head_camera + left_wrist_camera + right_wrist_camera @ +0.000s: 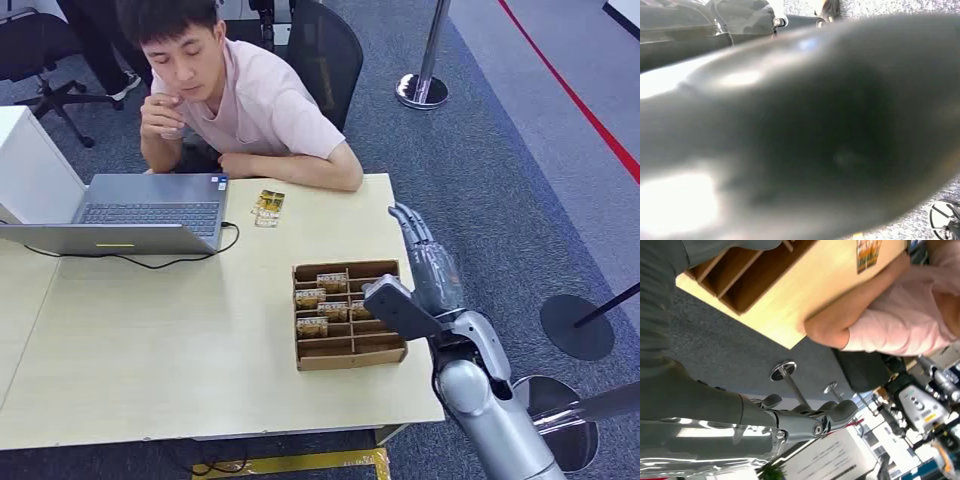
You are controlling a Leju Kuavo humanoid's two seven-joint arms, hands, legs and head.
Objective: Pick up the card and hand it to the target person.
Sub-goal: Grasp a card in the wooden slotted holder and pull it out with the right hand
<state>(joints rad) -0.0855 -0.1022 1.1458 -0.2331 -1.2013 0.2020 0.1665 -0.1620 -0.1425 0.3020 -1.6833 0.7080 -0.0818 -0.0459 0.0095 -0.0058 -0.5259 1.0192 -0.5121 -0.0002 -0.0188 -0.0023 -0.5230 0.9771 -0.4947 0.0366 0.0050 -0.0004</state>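
Two small yellow-patterned cards (pixel 268 208) lie on the wooden table (pixel 189 340) in front of the person in a pink shirt (pixel 256 100), near that person's forearm; the same cards (pixel 867 251) show in the right wrist view. A brown cardboard tray (pixel 347 315) with compartments holds several more cards (pixel 330 283). My right hand (pixel 423 275) hovers at the tray's right end, fingers stretched out and apart, thumb over the tray's edge, holding nothing. The right wrist view shows its fingers (pixel 806 422) extended with nothing in them.
An open grey laptop (pixel 136 215) with a black cable sits at the table's left. A white box (pixel 30 165) stands at the far left. Office chairs and a stanchion base (pixel 421 92) stand behind the person. Round stand bases (pixel 577 325) sit on the carpet to my right.
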